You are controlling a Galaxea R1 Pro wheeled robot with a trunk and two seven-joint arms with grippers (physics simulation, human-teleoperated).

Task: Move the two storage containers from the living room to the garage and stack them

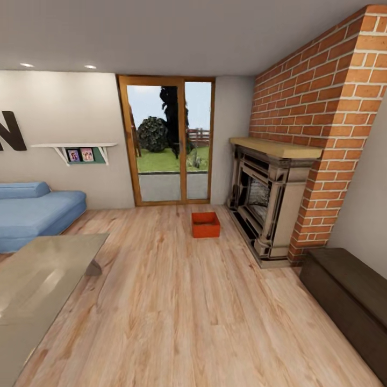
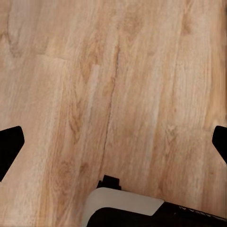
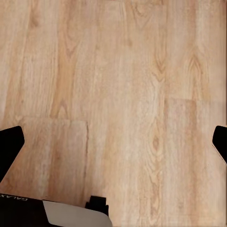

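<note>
I am in the living room, with its light wood plank floor (image 1: 177, 301). One rust-red open-top storage container (image 1: 206, 224) sits on the planks in front of the glass door, just left of the fireplace. In the left wrist view my left gripper (image 2: 113, 142) hangs open over bare planks, its black fingertips (image 2: 9, 146) far apart at the frame's edges. The right wrist view has my right gripper (image 3: 113, 142) open the same way, fingertips (image 3: 10, 144) wide apart, nothing between them.
A blue sofa (image 1: 32, 212) and a glass coffee table (image 1: 37, 279) stand at the left. At the right are a brick chimney with a fireplace (image 1: 269, 204) and a dark low cabinet (image 1: 349, 301). A wood-framed glass door (image 1: 169, 142) is straight ahead.
</note>
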